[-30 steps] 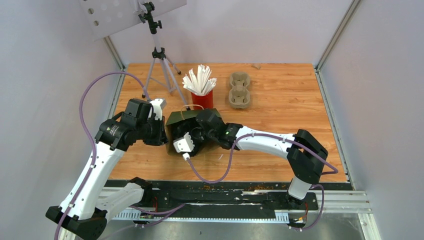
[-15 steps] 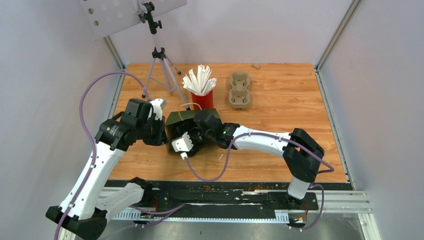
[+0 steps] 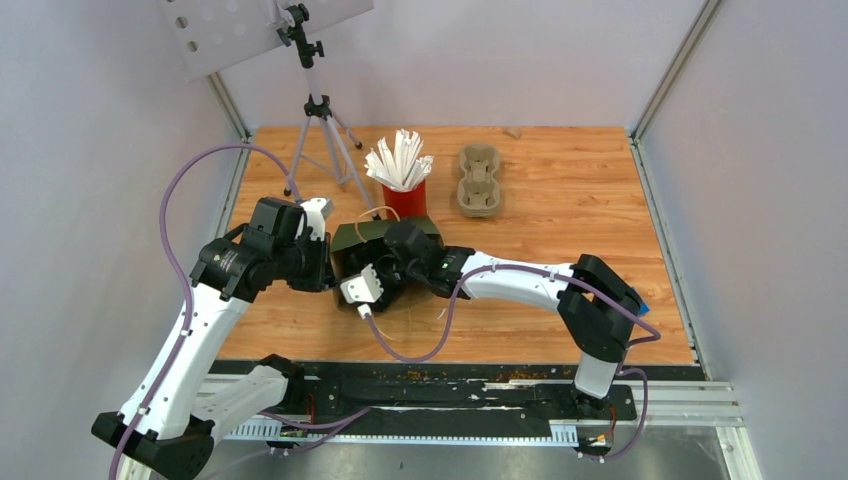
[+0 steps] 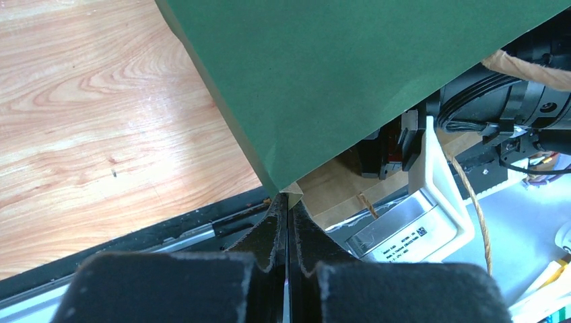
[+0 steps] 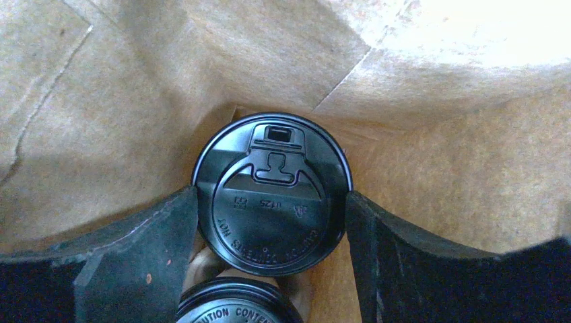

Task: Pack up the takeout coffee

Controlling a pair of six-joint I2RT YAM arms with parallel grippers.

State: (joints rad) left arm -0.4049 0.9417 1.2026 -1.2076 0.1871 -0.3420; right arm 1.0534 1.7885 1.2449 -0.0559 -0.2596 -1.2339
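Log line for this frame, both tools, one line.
phase: packing | left tool: shut on bag edge | right tool: inside bag, clamped on lidded cup | second cup: in bag, adjacent

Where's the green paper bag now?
Top view, left of centre: the green paper bag sits below the red cup of white straws, left gripper pinching its edge.

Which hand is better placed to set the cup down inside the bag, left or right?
Right. The right hand is inside the bag, its fingers against both sides of the cup beside the second cup. The left hand is pinching the bag's edge.
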